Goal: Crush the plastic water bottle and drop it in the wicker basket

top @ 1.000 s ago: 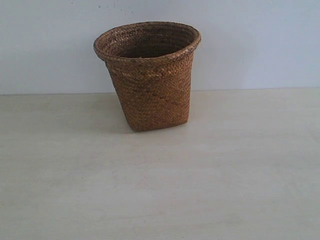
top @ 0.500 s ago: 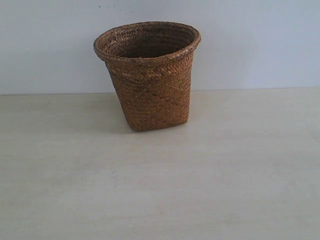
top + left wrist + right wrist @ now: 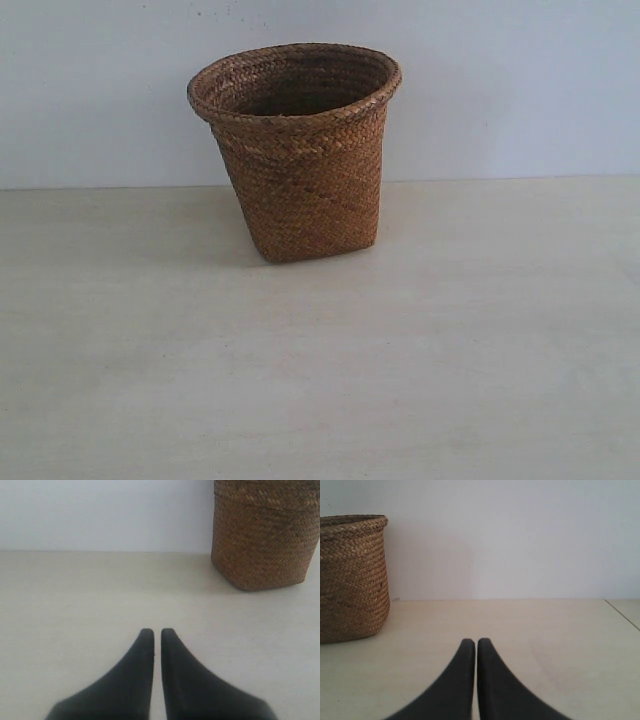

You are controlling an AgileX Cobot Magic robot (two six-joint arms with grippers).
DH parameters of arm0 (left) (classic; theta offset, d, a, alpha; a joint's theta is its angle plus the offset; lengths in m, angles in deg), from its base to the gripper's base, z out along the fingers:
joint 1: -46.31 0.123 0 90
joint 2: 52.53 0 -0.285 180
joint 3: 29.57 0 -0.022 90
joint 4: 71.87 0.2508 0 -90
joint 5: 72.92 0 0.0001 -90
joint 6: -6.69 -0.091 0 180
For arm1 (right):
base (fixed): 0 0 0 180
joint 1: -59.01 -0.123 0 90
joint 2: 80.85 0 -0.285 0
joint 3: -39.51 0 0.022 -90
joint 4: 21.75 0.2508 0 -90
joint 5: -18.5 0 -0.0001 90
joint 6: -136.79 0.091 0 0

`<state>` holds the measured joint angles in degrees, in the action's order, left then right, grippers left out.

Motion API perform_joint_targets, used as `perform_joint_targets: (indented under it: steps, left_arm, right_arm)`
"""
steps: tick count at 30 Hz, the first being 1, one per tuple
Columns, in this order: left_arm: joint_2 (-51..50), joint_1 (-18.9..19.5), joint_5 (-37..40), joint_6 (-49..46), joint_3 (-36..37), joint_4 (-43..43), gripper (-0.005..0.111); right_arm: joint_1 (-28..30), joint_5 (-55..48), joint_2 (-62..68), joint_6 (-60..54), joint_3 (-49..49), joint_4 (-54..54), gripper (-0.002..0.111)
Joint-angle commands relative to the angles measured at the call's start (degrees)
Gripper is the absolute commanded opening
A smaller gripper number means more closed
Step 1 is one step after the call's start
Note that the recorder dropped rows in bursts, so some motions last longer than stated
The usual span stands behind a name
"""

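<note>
Plastic water bottle: not seen in any view. Whether it lies inside the basket or outside the frames cannot be told.

Exterior view. The wicker basket (image 3: 298,160) stands upright at upper centre of the frame on the pale surface (image 3: 320,390), in front of a light wall. Only the upper inner wall is visible; the bottom is hidden. No arm appears.

Left wrist view. The left gripper (image 3: 157,632) is closed, fingertips nearly touching, and holds nothing. The basket (image 3: 265,540) stands ahead of it, well apart, on bare surface (image 3: 75,605).

Right wrist view. The right gripper (image 3: 476,642) is likewise closed and empty. The basket (image 3: 351,580) is ahead, well apart.

Risk assessment (judgement):
- With the plastic water bottle unlocated, any reach would be blind.
- A closed gripper meeting the bottle would knock or roll it rather than grasp it, so the jaws must be spread first.
- The basket looks light and narrow-based. An arm striking its rim could tip or shift it and spoil a drop.
</note>
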<state>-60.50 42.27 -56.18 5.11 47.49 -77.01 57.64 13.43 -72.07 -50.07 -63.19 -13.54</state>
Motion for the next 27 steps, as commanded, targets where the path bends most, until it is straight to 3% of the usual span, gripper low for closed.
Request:
perform_joint_targets:
  steps: [1,27]
  left_arm:
    - [0.18,0.07,0.16,0.7,0.16,0.18,0.004]
    - [0.18,0.07,0.05,0.7,0.16,0.17,0.004]
  right_arm:
    - [0.22,0.12,-0.26,0.2,-0.08,0.04,0.0]
    - [0.22,-0.41,-0.26,0.93,-0.08,-0.18,0.0]
